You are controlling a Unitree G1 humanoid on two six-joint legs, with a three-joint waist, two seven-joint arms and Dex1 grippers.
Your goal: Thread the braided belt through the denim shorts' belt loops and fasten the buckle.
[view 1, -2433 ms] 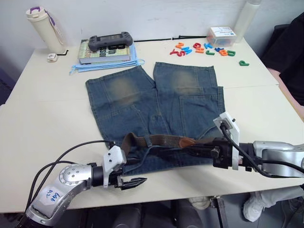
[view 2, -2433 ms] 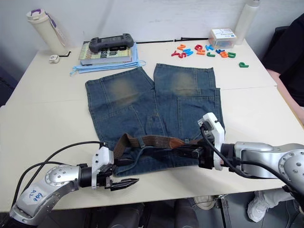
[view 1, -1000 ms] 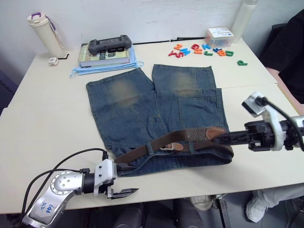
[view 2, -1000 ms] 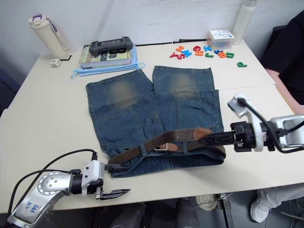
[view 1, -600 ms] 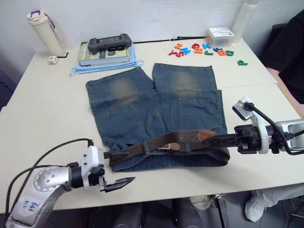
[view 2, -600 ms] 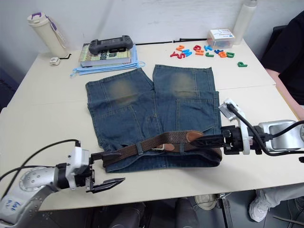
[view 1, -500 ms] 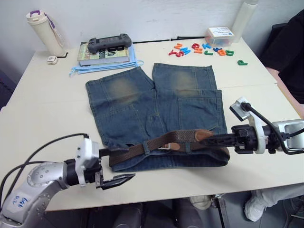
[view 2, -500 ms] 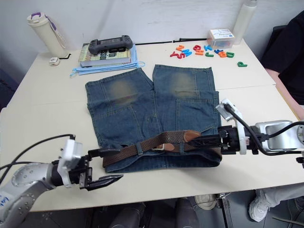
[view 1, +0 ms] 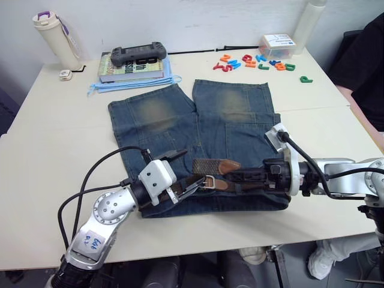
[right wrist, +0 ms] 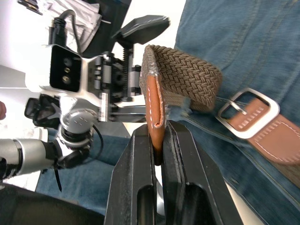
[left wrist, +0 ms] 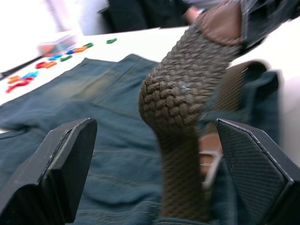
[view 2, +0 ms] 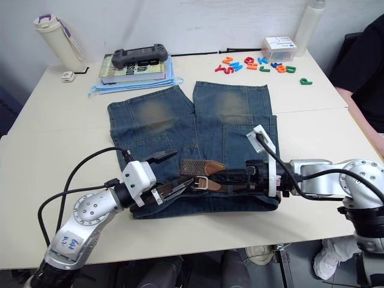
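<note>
Lying flat on the counter (view 1: 54,150), the denim shorts (view 1: 198,129) are spreading their two legs toward the far edge, with the waistband at the near side. The braided belt (view 2: 201,168) is running along that waistband, and its free end is folding back over itself in a short loop just above the buckle (right wrist: 243,112), which is resting on the denim. The right gripper (view 1: 237,175) is pinching the tan leather tip of the belt, its jaws clamped together on it, as the right wrist view is showing close up. The left gripper (view 2: 171,174) is sitting at the waistband beside the buckle with its jaws spread wide apart, one finger above the belt and one below it, gripping nothing. A book (view 1: 129,67), a bottle (view 1: 54,37) and coloured letters (view 1: 255,62) are sitting well behind the shorts.
</note>
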